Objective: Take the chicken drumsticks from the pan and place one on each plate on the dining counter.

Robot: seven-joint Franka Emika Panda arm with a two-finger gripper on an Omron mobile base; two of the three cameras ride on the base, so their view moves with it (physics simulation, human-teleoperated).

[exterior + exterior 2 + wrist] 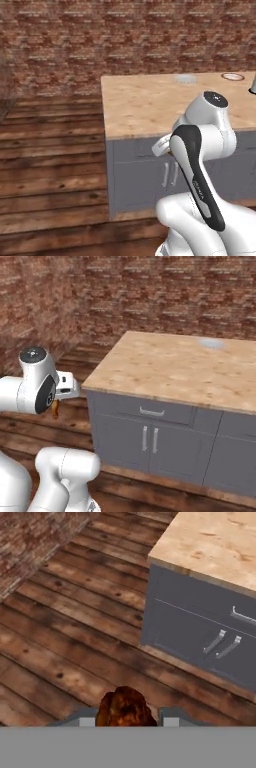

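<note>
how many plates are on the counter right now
2: a red-rimmed plate at the counter's far right, and a pale plate left of it, also along the far edge.

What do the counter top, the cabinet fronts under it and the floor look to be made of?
Counter top: light wood-grain, matte, speckled pale tan, perhaps laminate. Cabinet fronts: flat grey painted panels with shiny silver handles, likely metal. Floor: dark brown wooden planks with visible grain and knots.
</note>
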